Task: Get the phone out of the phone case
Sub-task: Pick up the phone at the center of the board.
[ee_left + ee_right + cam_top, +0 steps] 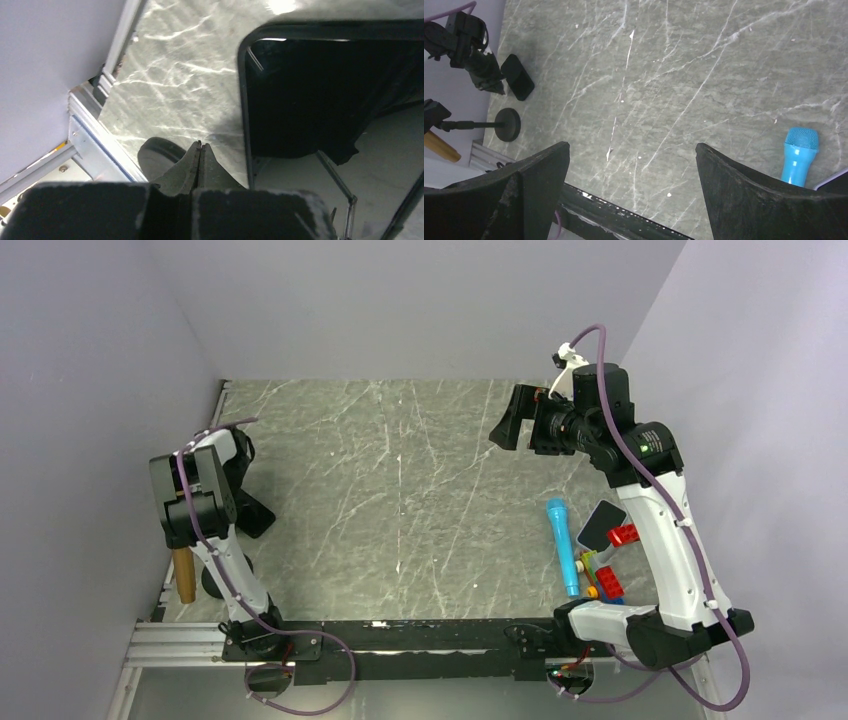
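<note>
I am watching a grey veined marble tabletop (400,470) boxed by lilac walls (400,300). At 9 o'clock the left gripper (200,145) is sitting pinched together, empty, beside the flat black rounded phone slab (256,512). At 2 o'clock the right gripper (632,146) is hanging spread wide.

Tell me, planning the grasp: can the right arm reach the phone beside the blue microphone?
Probably yes: the right gripper is open and empty, and the phone lies uncovered, a red brick beside it.

The grey marbled table (400,490) bears a blue microphone (563,545), red bricks (622,534) and a black phone (517,76).
</note>
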Robot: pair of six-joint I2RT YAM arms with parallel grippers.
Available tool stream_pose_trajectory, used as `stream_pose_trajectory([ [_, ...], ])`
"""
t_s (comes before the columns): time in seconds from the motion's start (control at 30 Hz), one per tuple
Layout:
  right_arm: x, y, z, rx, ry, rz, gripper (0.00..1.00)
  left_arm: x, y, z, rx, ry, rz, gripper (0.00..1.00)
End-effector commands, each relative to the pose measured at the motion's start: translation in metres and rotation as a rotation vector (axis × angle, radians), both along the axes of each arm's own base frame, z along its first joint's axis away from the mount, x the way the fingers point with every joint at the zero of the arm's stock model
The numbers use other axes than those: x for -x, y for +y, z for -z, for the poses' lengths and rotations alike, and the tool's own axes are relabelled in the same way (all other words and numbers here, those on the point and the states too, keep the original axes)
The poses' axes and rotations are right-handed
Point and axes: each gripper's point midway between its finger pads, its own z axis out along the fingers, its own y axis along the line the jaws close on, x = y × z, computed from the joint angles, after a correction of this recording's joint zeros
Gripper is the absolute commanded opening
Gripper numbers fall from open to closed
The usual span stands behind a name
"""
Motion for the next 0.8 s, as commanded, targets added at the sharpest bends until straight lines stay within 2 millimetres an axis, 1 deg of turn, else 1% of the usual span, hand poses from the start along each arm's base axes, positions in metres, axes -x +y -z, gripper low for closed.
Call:
stream_pose_trajectory([
  [0.0,-0.004,-0.002,-0.003,0.013,-0.027,0.013,1.0,-0.025,-0.009,0.006,0.112,-0.059,0.039,0.06],
  [0.1,-0.004,-0.003,-0.005,0.01,-0.034,0.014,1.0,-0.04,-0.018,0.01,0.196,-0.069,0.05,0.15],
  [0.17,-0.005,-0.003,-0.007,0.013,-0.042,0.018,1.0,-0.057,-0.025,0.011,0.266,-0.103,0.071,0.2],
  [0.2,-0.005,-0.004,-0.007,0.013,-0.045,0.021,1.0,-0.068,-0.033,0.012,0.324,-0.14,0.086,0.23],
  [0.23,-0.005,-0.005,-0.007,0.015,-0.047,0.025,1.0,-0.074,-0.038,0.012,0.352,-0.162,0.094,0.28],
  [0.37,-0.003,-0.008,-0.007,0.021,-0.053,0.037,1.0,-0.103,-0.062,0.008,0.461,-0.266,0.118,0.54],
  [0.4,-0.003,-0.008,-0.007,0.022,-0.055,0.037,1.0,-0.109,-0.068,0.006,0.482,-0.285,0.128,0.58],
  [0.43,-0.002,-0.009,-0.008,0.023,-0.058,0.038,1.0,-0.115,-0.074,0.004,0.497,-0.304,0.136,0.6],
  [0.5,-0.002,-0.01,-0.008,0.026,-0.061,0.042,1.0,-0.122,-0.082,-0.002,0.517,-0.333,0.146,0.62],
  [0.53,-0.002,-0.011,-0.009,0.027,-0.064,0.044,1.0,-0.125,-0.085,-0.006,0.521,-0.351,0.154,0.65],
  [0.6,-0.001,-0.012,-0.009,0.031,-0.067,0.05,1.0,-0.13,-0.09,-0.017,0.518,-0.395,0.184,0.78],
  [0.63,-0.001,-0.013,-0.009,0.032,-0.069,0.052,1.0,-0.132,-0.091,-0.023,0.514,-0.415,0.198,0.88],
  [0.67,-0.001,-0.014,-0.01,0.033,-0.073,0.054,1.0,-0.132,-0.092,-0.026,0.515,-0.428,0.214,0.96],
  [0.7,-0.001,-0.014,-0.01,0.035,-0.075,0.056,1.0,-0.134,-0.092,-0.031,0.515,-0.441,0.231,0.99],
  [0.77,-0.001,-0.015,-0.01,0.038,-0.077,0.059,1.0,-0.137,-0.093,-0.036,0.52,-0.458,0.27,0.99],
])
